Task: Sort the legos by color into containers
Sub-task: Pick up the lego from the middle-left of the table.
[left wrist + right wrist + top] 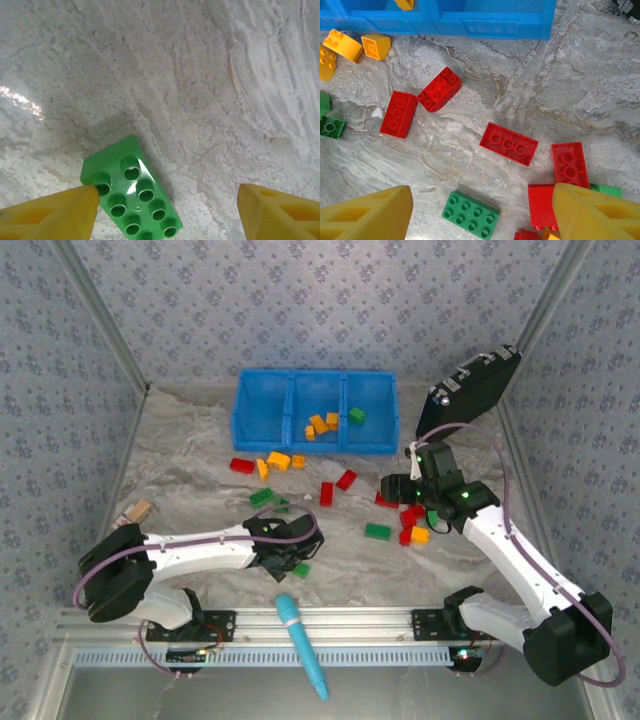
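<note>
We are holding the left gripper [167,192] with its yellow fingers [50,215] wide apart and clamping nothing. A green brick [132,192] is lying studs up between them on the marbled table [200,75]. It is crowding one finger, whose tip is touching or all but touching its corner, while the other finger is standing well clear.

We are holding the right gripper [482,192] spread as well, gripping nothing. It is hovering above a second green brick [470,215] that is lying flat in the gap. Red bricks [509,144] are lying just beyond it and beside one finger, and two more are touching each other nearer the bin.

Further out, the loose legos [345,480] are sitting scattered in front of the blue bin [262,410]. Its middle container is holding orange-yellow bricks [322,424] and its right container is holding one green piece [356,416]. A black case [475,380] is leaning at the far right. A cyan tool [303,645] is lying across the near rail between our arm bases.
</note>
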Action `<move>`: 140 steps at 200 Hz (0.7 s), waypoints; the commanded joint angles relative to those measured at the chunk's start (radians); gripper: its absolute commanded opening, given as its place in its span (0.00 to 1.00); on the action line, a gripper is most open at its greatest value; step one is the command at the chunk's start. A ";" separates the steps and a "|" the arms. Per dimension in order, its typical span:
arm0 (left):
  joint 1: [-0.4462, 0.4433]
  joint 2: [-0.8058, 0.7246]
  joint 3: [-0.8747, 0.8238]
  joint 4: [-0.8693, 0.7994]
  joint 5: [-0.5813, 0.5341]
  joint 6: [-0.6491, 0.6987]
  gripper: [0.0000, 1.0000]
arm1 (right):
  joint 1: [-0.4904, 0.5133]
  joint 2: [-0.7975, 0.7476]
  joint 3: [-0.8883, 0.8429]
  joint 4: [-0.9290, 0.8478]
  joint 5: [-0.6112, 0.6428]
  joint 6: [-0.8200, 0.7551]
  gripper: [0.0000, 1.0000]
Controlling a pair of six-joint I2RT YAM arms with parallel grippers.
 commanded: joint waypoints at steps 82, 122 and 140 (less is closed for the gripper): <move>-0.015 0.035 0.001 -0.072 0.102 0.012 0.76 | -0.005 -0.046 0.011 -0.025 0.023 -0.012 0.76; -0.022 0.080 -0.011 -0.034 0.124 0.033 0.71 | -0.007 -0.051 0.016 -0.025 0.037 -0.017 0.75; -0.022 0.087 -0.014 -0.017 0.126 0.042 0.61 | -0.010 -0.051 0.017 -0.035 0.044 -0.017 0.75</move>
